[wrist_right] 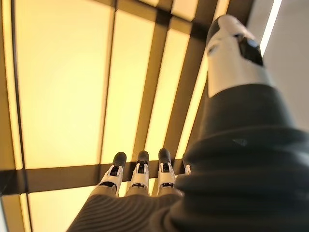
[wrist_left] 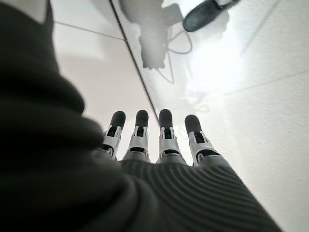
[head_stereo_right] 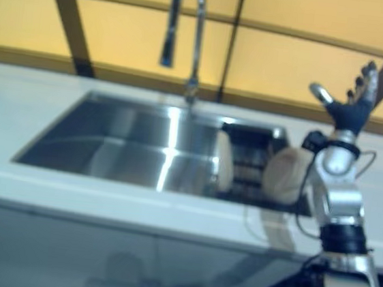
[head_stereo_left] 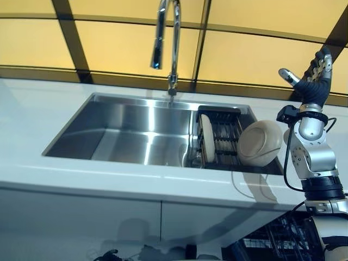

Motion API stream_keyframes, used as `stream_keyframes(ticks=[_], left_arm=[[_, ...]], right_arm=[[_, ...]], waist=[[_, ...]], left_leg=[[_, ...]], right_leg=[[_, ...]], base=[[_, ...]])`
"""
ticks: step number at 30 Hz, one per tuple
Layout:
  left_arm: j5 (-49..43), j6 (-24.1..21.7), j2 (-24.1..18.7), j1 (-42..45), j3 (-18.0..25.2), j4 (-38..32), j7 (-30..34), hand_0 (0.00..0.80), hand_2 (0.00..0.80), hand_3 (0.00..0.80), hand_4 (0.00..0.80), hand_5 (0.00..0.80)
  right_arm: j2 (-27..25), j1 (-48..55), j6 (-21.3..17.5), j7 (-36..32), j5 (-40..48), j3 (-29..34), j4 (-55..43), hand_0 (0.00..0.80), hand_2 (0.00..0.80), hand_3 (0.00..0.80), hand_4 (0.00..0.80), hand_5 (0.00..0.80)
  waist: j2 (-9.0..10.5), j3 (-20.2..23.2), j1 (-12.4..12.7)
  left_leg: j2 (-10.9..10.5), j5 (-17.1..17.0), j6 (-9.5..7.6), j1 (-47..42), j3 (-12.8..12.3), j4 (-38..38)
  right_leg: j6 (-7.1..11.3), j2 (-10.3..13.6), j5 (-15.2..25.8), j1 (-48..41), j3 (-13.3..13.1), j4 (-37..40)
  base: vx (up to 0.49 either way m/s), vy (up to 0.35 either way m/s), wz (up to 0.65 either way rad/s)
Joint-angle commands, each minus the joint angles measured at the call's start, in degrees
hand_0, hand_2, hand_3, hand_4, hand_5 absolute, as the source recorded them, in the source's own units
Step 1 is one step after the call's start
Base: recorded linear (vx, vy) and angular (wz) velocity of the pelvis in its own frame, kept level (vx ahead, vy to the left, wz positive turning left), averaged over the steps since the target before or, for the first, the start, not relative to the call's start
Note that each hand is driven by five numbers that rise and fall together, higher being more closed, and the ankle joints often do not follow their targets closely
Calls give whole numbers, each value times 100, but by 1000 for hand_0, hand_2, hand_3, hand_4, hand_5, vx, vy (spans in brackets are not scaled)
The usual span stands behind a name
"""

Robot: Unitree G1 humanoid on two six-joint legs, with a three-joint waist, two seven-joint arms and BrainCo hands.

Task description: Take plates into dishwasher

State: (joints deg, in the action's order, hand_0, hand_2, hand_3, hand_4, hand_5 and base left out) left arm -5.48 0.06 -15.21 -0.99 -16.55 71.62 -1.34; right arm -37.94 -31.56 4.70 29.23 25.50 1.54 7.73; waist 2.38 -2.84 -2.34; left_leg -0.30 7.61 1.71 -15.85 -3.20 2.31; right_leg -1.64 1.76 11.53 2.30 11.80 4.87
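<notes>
No writing can be read on anything in view. The right hand (head_stereo_left: 314, 73) is raised above the tabletop (head_stereo_left: 32, 125), its silver, dark-tipped fingers straight and spread, thumb held apart, holding nothing; behind it is a wall of glowing yellow panels (head_stereo_left: 119, 49) split by dark bars. Its own wrist view shows the same straight fingers (wrist_right: 140, 176) pointing at those panels.

Below that hand and toward the robot's left, a stainless steel sink (head_stereo_left: 130, 130) is sunk into the pale, smooth tabletop, its brushed metal walls reflecting light. A tall curved chrome faucet (head_stereo_left: 168, 38) rises behind the basin. At the end of the sink nearest the right hand sits a dark slatted dish rack (head_stereo_left: 223, 136). A cream round plate (head_stereo_left: 206, 138) stands on edge in the rack, at its far side from the hand. Another cream dish, round and shallow like a deep plate or bowl (head_stereo_left: 261, 142), leans tilted at the rack's near side, just below the right wrist and not touching the hand.

Low down beside the right arm, below the tabletop's front edge, dark wire racking (head_stereo_left: 277, 236) shows, though what it belongs to cannot be told.

The left hand (wrist_left: 154, 142) appears clearly only in its wrist view, fingers straight and relaxed, empty, pointing down at a light tiled floor (wrist_left: 260, 125).
</notes>
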Motion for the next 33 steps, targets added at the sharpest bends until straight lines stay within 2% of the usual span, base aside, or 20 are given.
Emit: stream_keyframes(ticks=[1,3,4,5,6,8,9,10,12,14,16,19,20,23,26,33], left_arm=[[-53,-249,-82,-29,-43,0,-34,0,0,0,0,0],[-48,-349,-42,-1,-79,-38,-177,0,0,0,0,0],[-32,-357,-38,-2,-90,-53,-210,0,0,0,0,0],[30,-366,-41,-18,-109,-96,-278,0,0,0,0,0],[52,-354,-60,-31,-87,-191,-331,0,0,0,0,0],[60,-261,-107,-79,-59,-352,-310,0,0,0,0,0],[70,-217,-138,-115,-58,-417,-286,0,0,0,0,0],[59,-221,-150,-132,-41,-423,-275,0,0,0,0,0],[10,-183,-180,-161,-23,-472,-204,0,0,0,0,0],[-14,-95,-161,-144,-59,-570,-181,0,0,0,0,0],[13,-62,-145,-119,-78,-609,-183,0,0,0,0,0],[49,-81,-141,-78,-25,-570,-211,0,0,0,0,0],[69,-104,-147,-81,-21,-541,-219,0,0,0,0,0],[79,-139,-183,-125,21,-471,-221,0,0,0,0,0],[38,-132,-250,-167,-25,-419,-226,0,0,0,0,0],[37,-93,-388,-271,-71,-373,-231,0,0,0,0,0]], right_arm=[[-369,-475,-40,0,141,108,154,0,0,0,0,0],[-393,-451,57,-86,210,81,215,0,0,0,0,0],[-392,-447,80,-109,218,66,227,0,0,0,0,0],[-414,-434,119,-176,209,33,239,0,0,0,0,0],[-469,-408,199,-181,259,5,215,0,0,0,0,0],[-514,-352,251,-149,292,31,166,0,0,0,0,0],[-526,-344,261,-134,274,34,142,0,0,0,0,0],[-538,-356,266,-135,264,35,146,0,0,0,0,0],[-612,-416,314,-158,233,47,215,0,0,0,0,0],[-730,-403,406,-219,189,78,215,0,0,0,0,0],[-810,-353,440,-356,217,100,231,0,0,0,0,0],[-1048,-242,644,-1061,391,128,263,0,0,0,0,0],[-1135,-197,735,-1256,595,133,256,0,0,0,0,0],[-1342,-12,923,-1775,1123,221,294,0,0,0,0,0],[-1481,187,882,-2106,1446,342,343,0,0,0,0,0],[-1415,460,835,-2333,1938,485,319,0,0,0,0,0]], waist=[[104,51,25],[98,35,12],[106,23,14],[149,-18,28],[241,-85,87],[312,-185,160],[315,-229,173],[320,-256,186],[274,-302,233],[266,-324,299],[244,-331,341],[273,-303,343],[280,-276,312],[326,-200,223],[377,-136,143],[446,-143,42]], left_leg=[[-35,-326,144,255,-160,-1155],[156,-856,355,438,-155,-1848],[194,-985,401,518,-160,-2045],[237,-1207,487,783,-160,-2630],[205,-1264,508,1214,-165,-3273],[333,-1085,452,1799,-203,-3438],[457,-1025,424,1879,-275,-3113],[493,-961,394,1848,-328,-2892],[577,-938,349,1817,-499,-1562],[504,-1026,358,1797,-445,-768],[446,-1174,374,1802,-335,-390],[325,-1182,306,1753,-112,-250],[318,-1170,285,1673,-113,-155],[277,-1102,226,1502,-186,0],[242,-1054,162,1372,-273,124],[157,-907,-13,1232,-463,226]], right_leg=[[627,325,-441,131,-31,-547],[467,259,-544,1,-30,-521],[428,253,-570,-45,-34,-511],[343,264,-619,-157,-43,-484],[274,328,-664,-282,-75,-476],[267,366,-738,-445,-164,-459],[308,358,-788,-530,-214,-433],[334,363,-806,-568,-233,-414],[436,299,-876,-729,-295,-315],[502,254,-898,-866,-382,-223],[514,208,-934,-963,-461,-180],[517,169,-969,-1010,-618,-147],[523,164,-980,-1000,-632,-147],[574,189,-968,-966,-649,-127],[630,226,-932,-901,-679,-136],[819,344,-765,-653,-754,-202]], base=[[191,-213,-3],[136,-174,-4],[109,-147,-5],[143,-188,-8],[142,-201,-8],[98,-105,-20],[89,-25,-17],[119,7,-6],[155,77,-8],[134,86,-1],[95,79,28],[68,104,-22],[40,115,-61],[34,112,-29],[28,111,-22],[-22,99,-9]])
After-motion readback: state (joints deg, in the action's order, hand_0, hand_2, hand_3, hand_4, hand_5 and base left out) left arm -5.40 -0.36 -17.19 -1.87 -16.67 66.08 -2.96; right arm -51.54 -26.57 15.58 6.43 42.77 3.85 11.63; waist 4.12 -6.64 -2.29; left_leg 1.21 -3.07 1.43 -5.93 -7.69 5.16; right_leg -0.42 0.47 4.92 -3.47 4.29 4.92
